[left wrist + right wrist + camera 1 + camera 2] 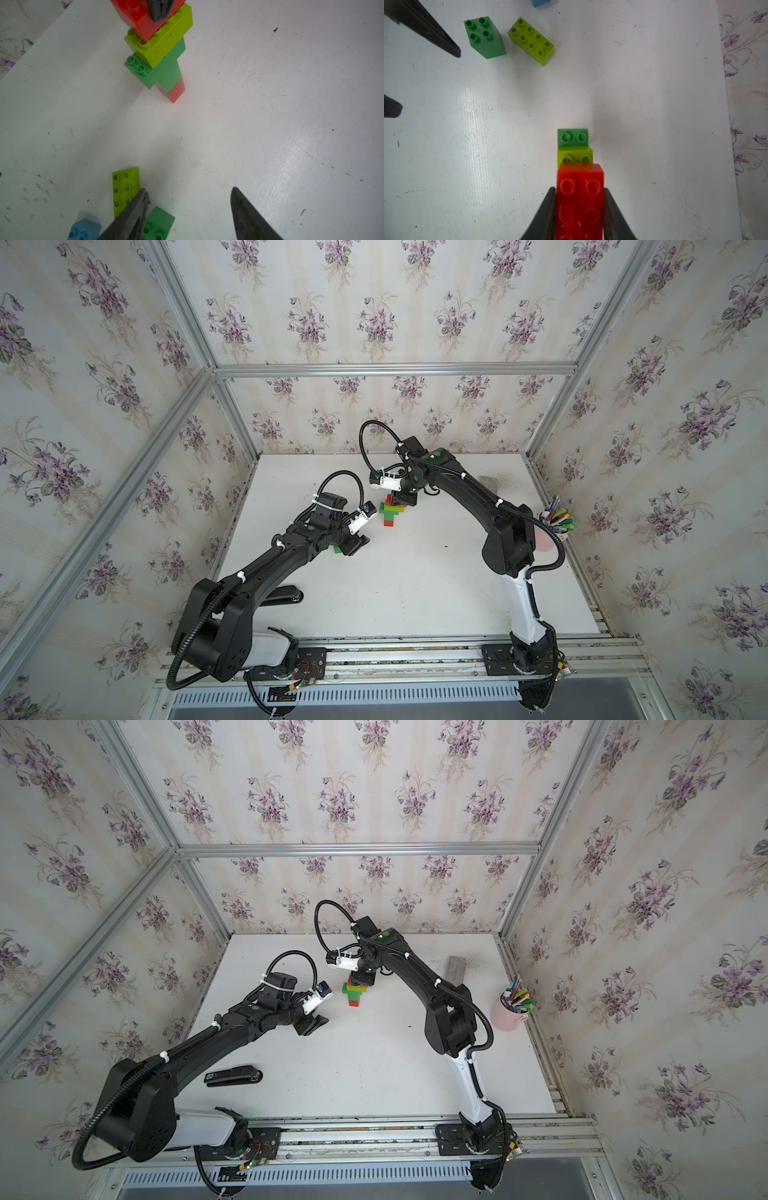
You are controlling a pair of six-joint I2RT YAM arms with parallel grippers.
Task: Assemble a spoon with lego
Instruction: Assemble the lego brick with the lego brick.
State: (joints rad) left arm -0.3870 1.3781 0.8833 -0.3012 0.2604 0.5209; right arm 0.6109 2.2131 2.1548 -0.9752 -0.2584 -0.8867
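The right gripper (579,190) is pressed onto the red brick (580,207) at the top of the spoon (390,512), and the brick is pinched between its two fingers. The spoon is stood upright on the white table (415,593), with a red end down, then green, then lime. The left gripper (189,190) is spread wide and nothing is held in it. It is seen near the spoon but apart from it, over three loose bricks. A lime brick (124,187), a green brick (160,222) and a blue brick (85,228) are laid near the spoon, on the left arm's side. A black stapler (232,1075) and a pink cup (509,1017) of pens are set well apart from the spoon.
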